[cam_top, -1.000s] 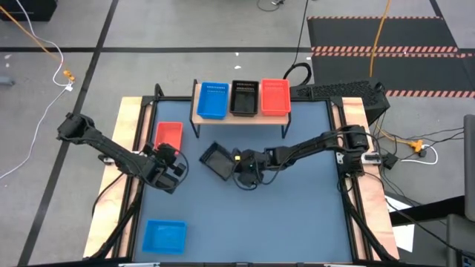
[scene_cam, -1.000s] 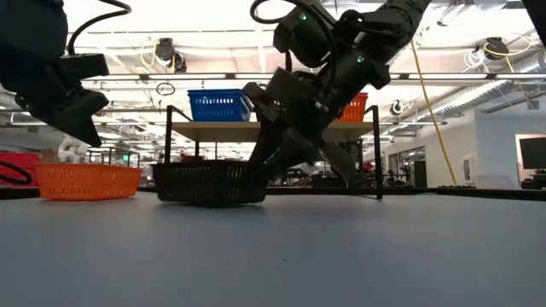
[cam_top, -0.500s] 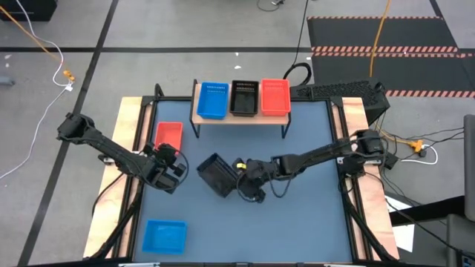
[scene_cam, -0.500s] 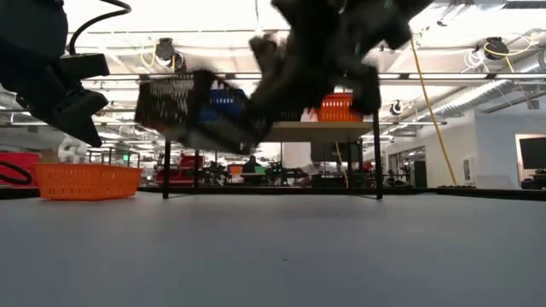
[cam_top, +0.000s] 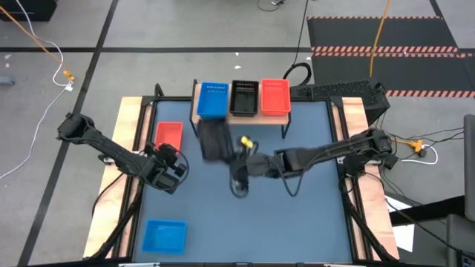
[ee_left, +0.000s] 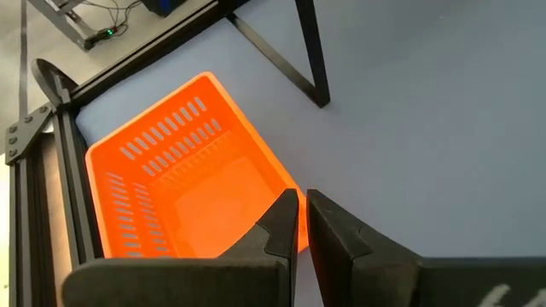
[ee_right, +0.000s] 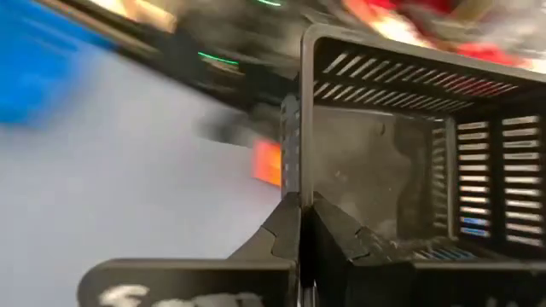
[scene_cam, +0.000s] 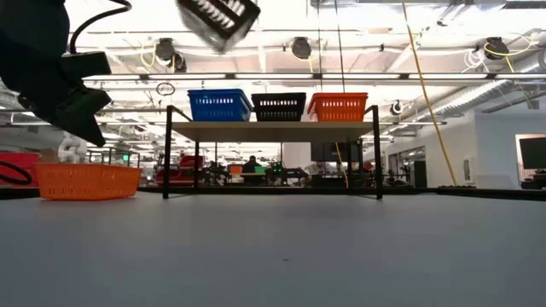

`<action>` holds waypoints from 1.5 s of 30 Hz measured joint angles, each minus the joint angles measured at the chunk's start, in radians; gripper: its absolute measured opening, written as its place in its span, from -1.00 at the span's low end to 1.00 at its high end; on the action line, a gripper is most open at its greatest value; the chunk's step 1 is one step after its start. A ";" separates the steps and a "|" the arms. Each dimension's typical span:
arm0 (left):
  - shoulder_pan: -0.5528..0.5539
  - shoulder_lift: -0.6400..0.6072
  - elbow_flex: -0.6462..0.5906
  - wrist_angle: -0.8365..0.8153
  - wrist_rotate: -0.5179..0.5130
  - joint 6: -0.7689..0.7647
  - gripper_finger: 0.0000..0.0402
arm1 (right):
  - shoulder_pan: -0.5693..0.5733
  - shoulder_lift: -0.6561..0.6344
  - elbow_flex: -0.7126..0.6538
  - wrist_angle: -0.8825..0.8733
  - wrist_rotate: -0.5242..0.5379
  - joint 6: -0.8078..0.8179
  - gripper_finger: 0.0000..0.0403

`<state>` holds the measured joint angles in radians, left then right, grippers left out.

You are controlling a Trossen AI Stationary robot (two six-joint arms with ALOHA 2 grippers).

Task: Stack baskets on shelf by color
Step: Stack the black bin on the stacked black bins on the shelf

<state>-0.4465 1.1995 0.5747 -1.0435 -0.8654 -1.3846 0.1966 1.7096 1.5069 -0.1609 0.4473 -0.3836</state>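
Observation:
A blue basket, a black one and a red one stand side by side on the wooden shelf. My right gripper is shut on another black basket, which is high in the air in front of the shelf's left end and shows at the top of the low view. A red basket rests on its base on the table near the left edge. My left gripper hovers shut just beside it. Another blue basket sits at the near left. My right gripper pinches one perforated wall of the black basket, close to an upright corner, with one finger inside the basket and one outside. The basket is lifted clear of the table, well above shelf height, and tilted.
The shelf's thin black legs stand at the table's far side. Wooden rails border the table left and right. Bare blue-grey tabletop lies in the middle and to the near right.
My right gripper has lifted the black basket off the table, where it stood flat on its base, swung it high and carried it toward the far edge and the shelf's left end. The basket has turned about as it rose.

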 joint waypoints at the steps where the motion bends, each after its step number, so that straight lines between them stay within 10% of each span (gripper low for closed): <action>1: 0.000 0.000 0.000 0.000 0.000 0.000 -0.85 | -0.014 0.000 0.016 -0.014 0.070 -0.030 -0.98; 5: 0.000 0.000 0.000 0.000 0.000 0.002 -0.85 | -0.078 0.002 0.079 -0.051 0.270 -0.107 -0.97; 12: 0.000 0.000 0.000 -0.001 0.000 0.019 -0.85 | -0.229 0.003 0.145 -0.148 0.312 -0.111 -0.93; 23: 0.000 0.000 0.000 -0.001 0.000 0.019 -0.85 | -0.411 0.002 0.165 -0.421 -0.009 0.125 -0.95; 45: 0.000 0.000 0.000 -0.001 0.000 0.015 -0.85 | -0.420 0.002 0.165 -0.483 -0.032 0.048 -0.95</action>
<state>-0.4465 1.1995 0.5747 -1.0443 -0.8654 -1.3693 -0.2230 1.7115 1.6715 -0.6442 0.4156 -0.3359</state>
